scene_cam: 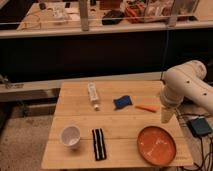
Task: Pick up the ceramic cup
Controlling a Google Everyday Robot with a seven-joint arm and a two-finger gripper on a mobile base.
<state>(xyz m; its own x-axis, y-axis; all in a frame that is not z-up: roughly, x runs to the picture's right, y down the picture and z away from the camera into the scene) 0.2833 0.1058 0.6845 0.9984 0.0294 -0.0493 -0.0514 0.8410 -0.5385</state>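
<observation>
A wooden bench (125,125) is being shown before a dark wall (100,52). The ceramic cup (70,135) is standing near its front-left corner, bare wood around. The hand (166,115) is being held above the right edge; its state cannot be told.

No text, label, brand, number or sign can be read anywhere in this scene. The white bottle (93,93) lying on the wooden table (75,107) shows no legible print, and neither does the orange plate (156,145). The gripper (166,116), pointing down over the table's right side just beyond the plate's far rim, carries no readable marking either.
</observation>
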